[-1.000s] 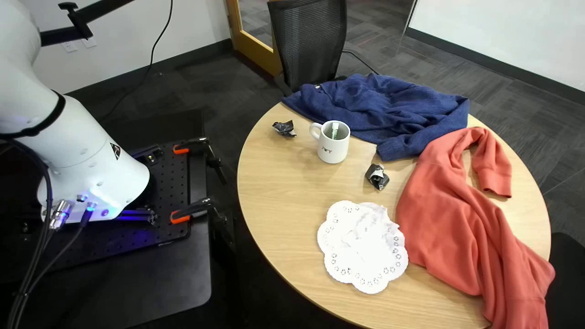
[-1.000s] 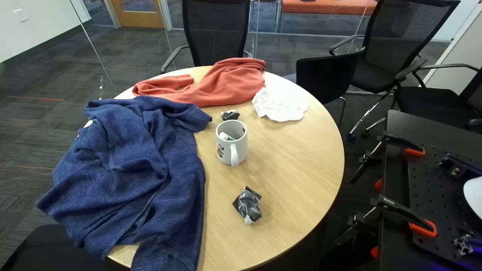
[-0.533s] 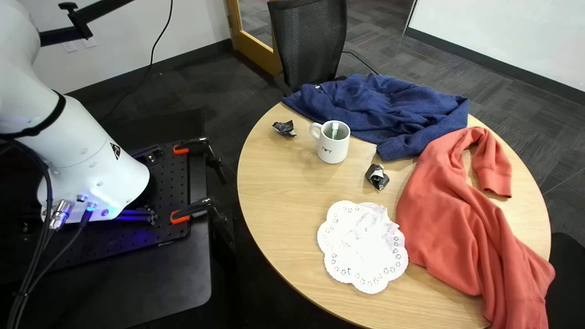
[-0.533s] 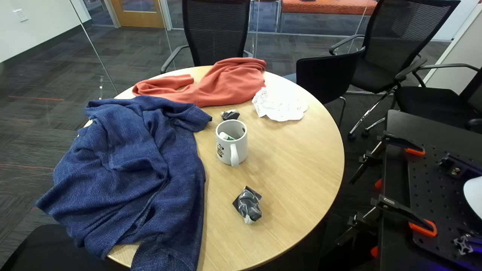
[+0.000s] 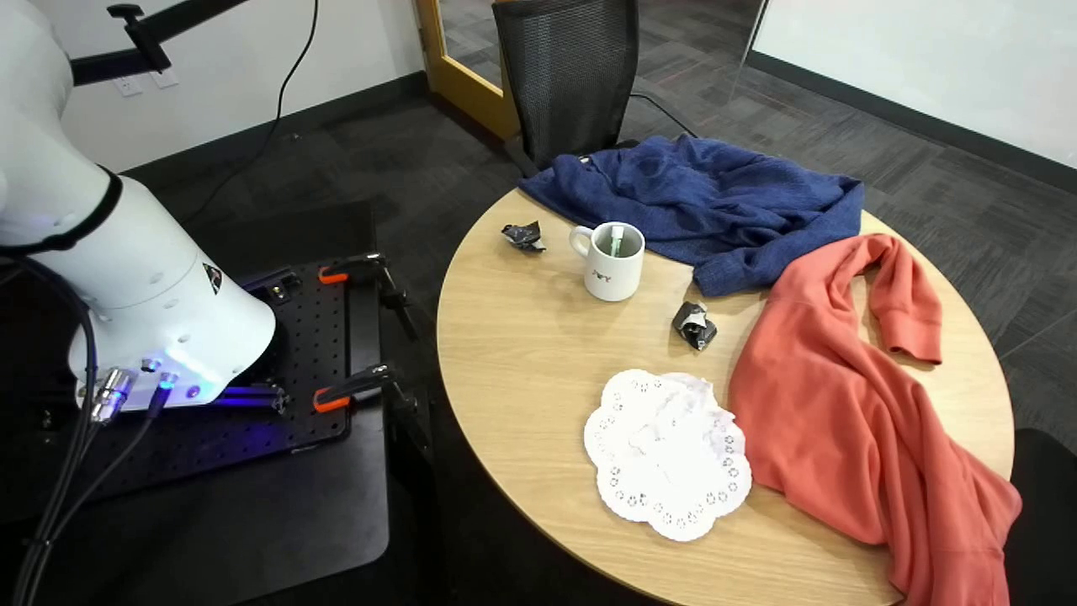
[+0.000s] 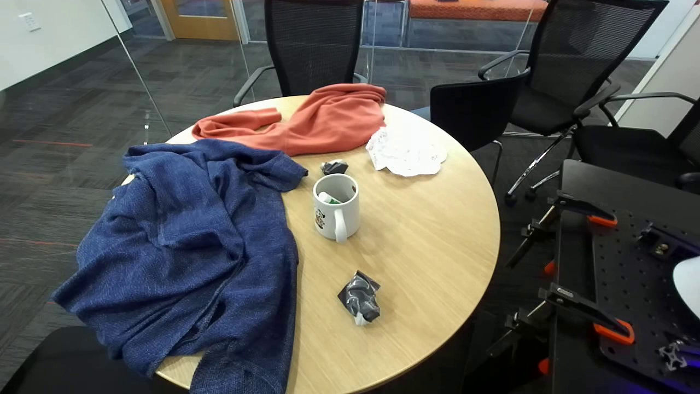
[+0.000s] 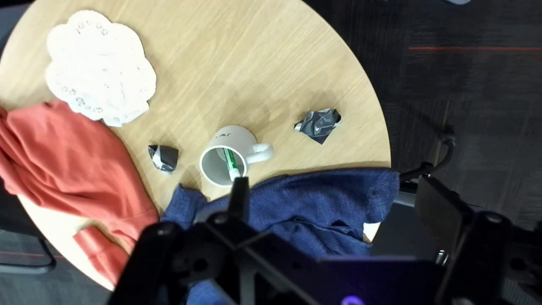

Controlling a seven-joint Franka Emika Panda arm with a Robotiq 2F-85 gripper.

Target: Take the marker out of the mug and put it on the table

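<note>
Over the last second I recorded no displacement on the counter (image 5: 522,353): my hand (image 7: 334,188) had its jaws spread wide and gripped nothing, the mug (image 5: 612,271) stood upright, and the marker (image 7: 231,163) leaned inside it, so I judged extraction not yet begun.

The white arm (image 5: 151,261) slants up and out of frame at the upper left of an exterior view; in the wrist view the black gripper (image 7: 334,192) has its fingers (image 7: 240,199) spread wide apart
</note>
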